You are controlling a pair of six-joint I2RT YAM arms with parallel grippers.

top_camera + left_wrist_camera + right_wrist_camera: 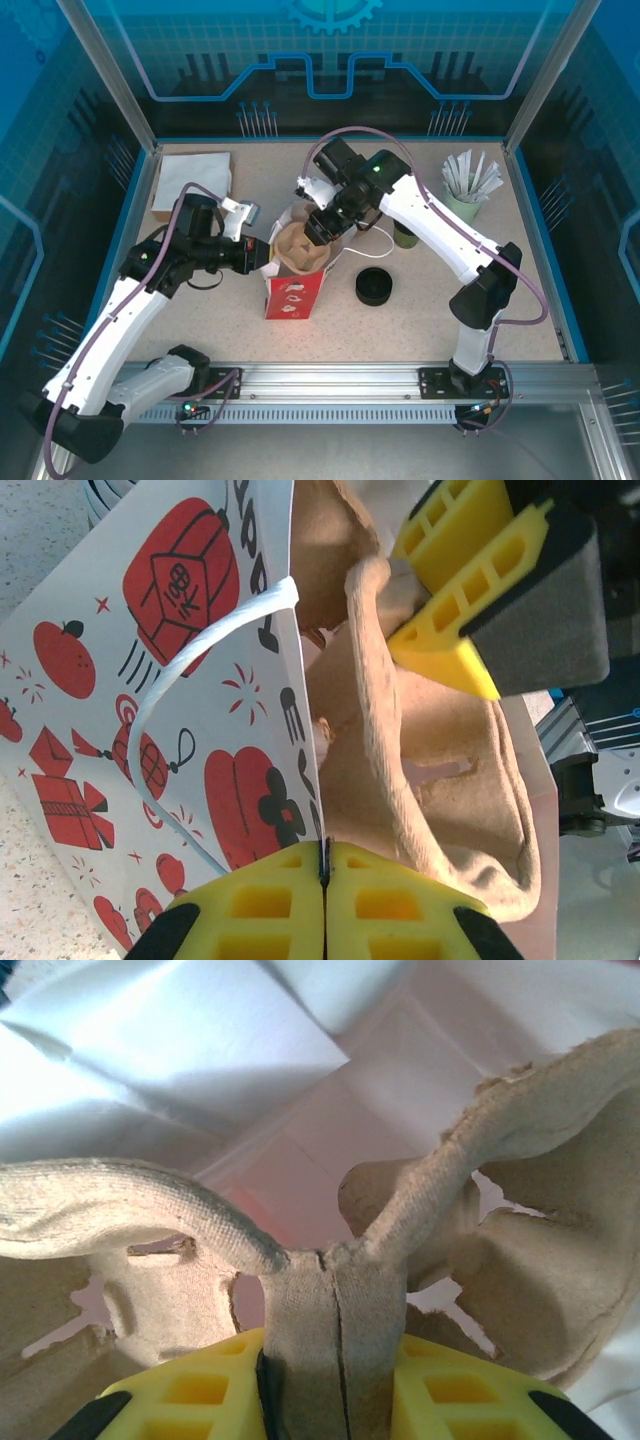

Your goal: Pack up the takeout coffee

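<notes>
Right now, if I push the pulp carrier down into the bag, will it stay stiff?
Probably only semi-stiff: the pulp carrier has thin, ragged walls curving off the ridge pinched by the right gripper, so they may flex or tear. Empty, it looks light. The paper bag, held at its rim by the left gripper, could buckle if it snags.

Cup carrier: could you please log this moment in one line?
left gripper: shut on bag rim; right gripper: shut on cup carrier, in bag mouth; coffee cup: on table
</notes>
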